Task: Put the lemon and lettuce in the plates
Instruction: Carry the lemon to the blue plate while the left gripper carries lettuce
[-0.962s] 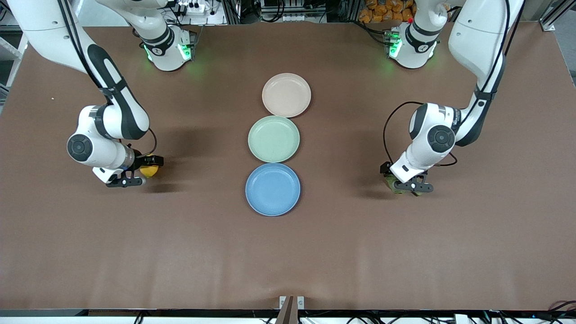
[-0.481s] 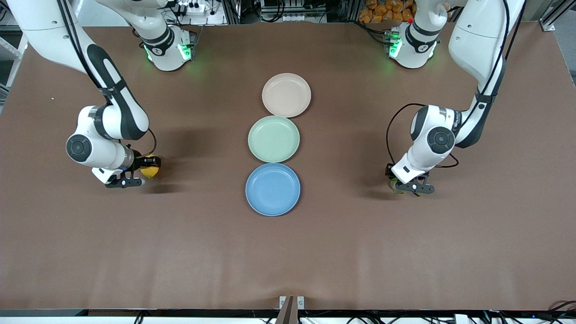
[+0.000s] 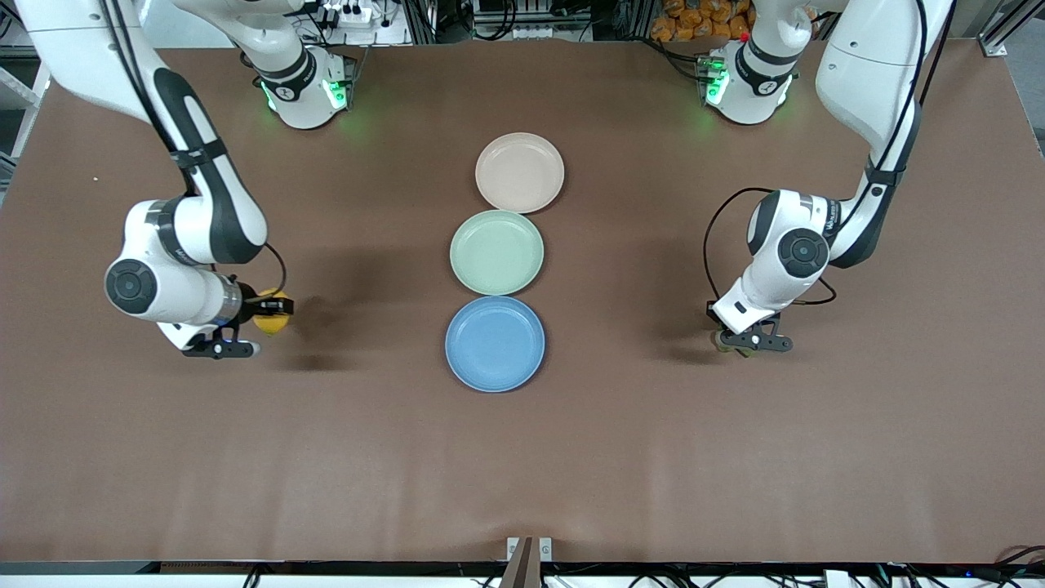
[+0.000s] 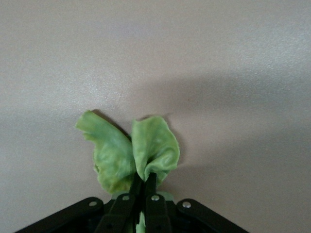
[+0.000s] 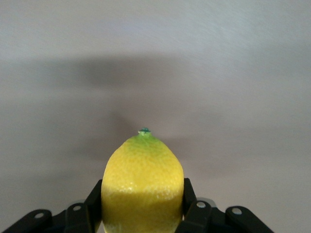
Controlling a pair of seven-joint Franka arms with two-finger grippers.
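My right gripper is shut on the yellow lemon and holds it above the table toward the right arm's end; in the right wrist view the lemon sits between the fingers, green tip pointing away. My left gripper is shut on the green lettuce, mostly hidden under the hand, toward the left arm's end. In the left wrist view the crumpled lettuce lies on the table between the pinched fingers. The blue plate and the pink-beige plate lie empty mid-table.
A mint green plate lies between the blue and pink-beige plates, all three in a row touching. The brown table stretches wide around them. The robot bases stand at the top edge.
The right gripper has risen a little with the lemon. The left gripper has stayed roughly in place at the lettuce.
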